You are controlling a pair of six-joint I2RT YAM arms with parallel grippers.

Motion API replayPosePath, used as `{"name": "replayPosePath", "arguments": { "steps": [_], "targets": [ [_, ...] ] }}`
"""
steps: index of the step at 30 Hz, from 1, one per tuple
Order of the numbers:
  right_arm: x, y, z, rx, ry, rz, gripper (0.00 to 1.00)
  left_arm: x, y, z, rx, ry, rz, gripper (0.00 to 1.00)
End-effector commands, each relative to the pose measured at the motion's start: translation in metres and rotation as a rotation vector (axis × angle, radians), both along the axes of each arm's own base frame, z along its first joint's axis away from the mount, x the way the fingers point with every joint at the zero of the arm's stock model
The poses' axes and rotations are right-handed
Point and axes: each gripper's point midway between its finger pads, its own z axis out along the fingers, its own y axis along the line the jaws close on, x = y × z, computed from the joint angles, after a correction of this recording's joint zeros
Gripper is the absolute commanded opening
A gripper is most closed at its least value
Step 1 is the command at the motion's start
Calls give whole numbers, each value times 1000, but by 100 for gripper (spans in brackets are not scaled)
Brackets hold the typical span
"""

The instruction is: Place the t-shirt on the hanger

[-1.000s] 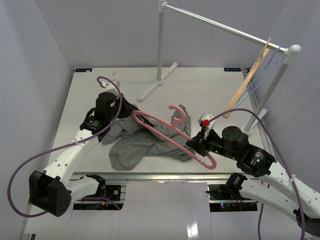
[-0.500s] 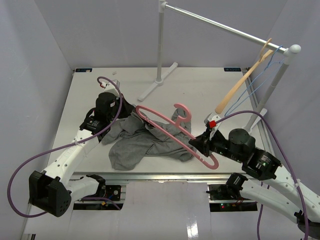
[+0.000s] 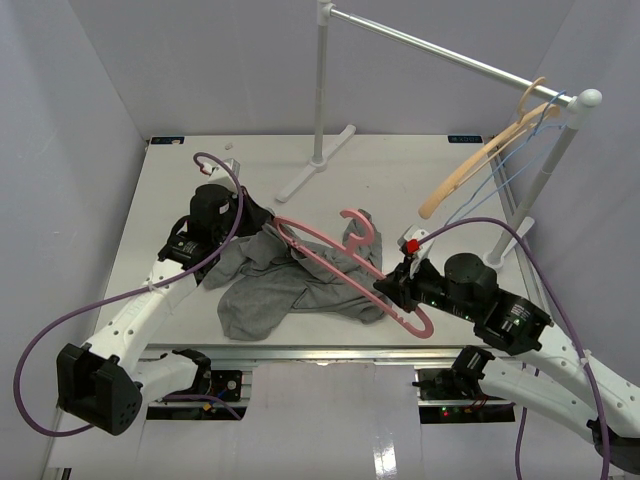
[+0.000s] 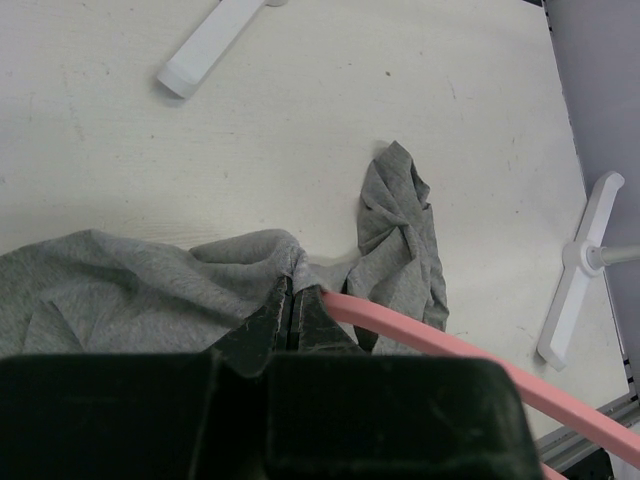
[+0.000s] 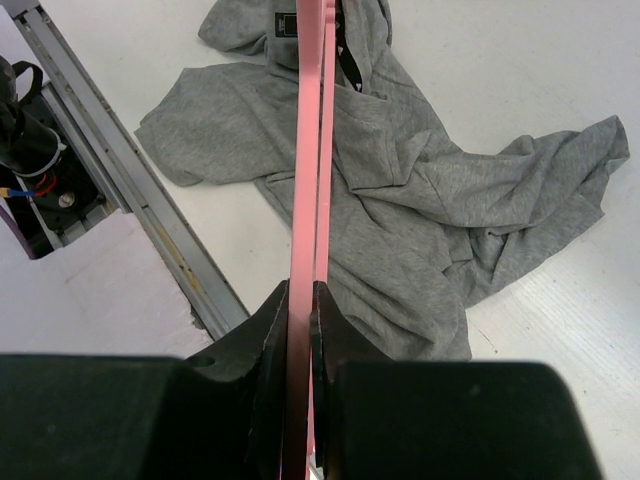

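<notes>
The grey t-shirt lies crumpled on the white table between the two arms. My left gripper is shut on a fold of the t-shirt's upper edge, pinching the cloth at its tips. The pink hanger slants above the shirt, its hook pointing to the far side. My right gripper is shut on the hanger's upper bar. The hanger's far end reaches the pinched fold right beside the left fingertips. Grey cloth spreads under the bar.
A white clothes rack stands at the back, with feet on the table and a post at the right. A tan wooden hanger and a blue wire hanger hang on its rail. Metal table edge lies near the right gripper.
My right gripper swung the pink hanger right, then back left, ending about where it began. The tan wooden hanger on the rail has swung up leftward. Left gripper has not moved.
</notes>
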Motion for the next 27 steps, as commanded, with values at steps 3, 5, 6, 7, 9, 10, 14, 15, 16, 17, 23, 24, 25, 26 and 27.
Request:
{"name": "replayPosePath", "arguments": {
  "steps": [3,5,6,7,9,10,14,15,16,17,23,24,25,26,27],
  "targets": [
    [7,16,11,31,-25,23,8,-8,-19,42,-113,-93,-102,0],
    [9,26,18,40,-23,45,8,-10,-25,43,-129,-96,-132,0],
    [12,30,20,37,-20,46,8,-11,-27,44,-135,-99,-146,0],
    [15,33,21,29,-17,42,8,-11,-29,45,-139,-101,-160,0],
    [20,38,23,30,-20,36,8,-13,-32,51,-148,-113,-183,0],
    [22,40,21,29,-18,35,8,-15,-34,53,-154,-118,-194,0],
    [27,54,24,71,-38,56,8,-22,-39,68,-179,-139,-238,0],
    [29,57,26,87,-48,59,8,-22,-40,72,-185,-147,-245,0],
    [30,60,28,103,-59,62,8,-23,-42,76,-191,-153,-256,0],
    [31,64,31,120,-69,68,8,-25,-45,79,-198,-155,-277,0],
    [49,77,48,229,-162,31,8,-38,-60,102,-238,-181,-398,0],
    [53,79,48,241,-170,20,8,-43,-63,106,-249,-186,-428,0],
    [57,81,47,253,-172,5,8,-47,-66,110,-259,-194,-455,0],
    [60,83,47,267,-178,-5,8,-52,-68,113,-267,-200,-480,0],
    [63,85,48,282,-187,-11,8,-56,-69,115,-273,-205,-504,0]
  ]
}}
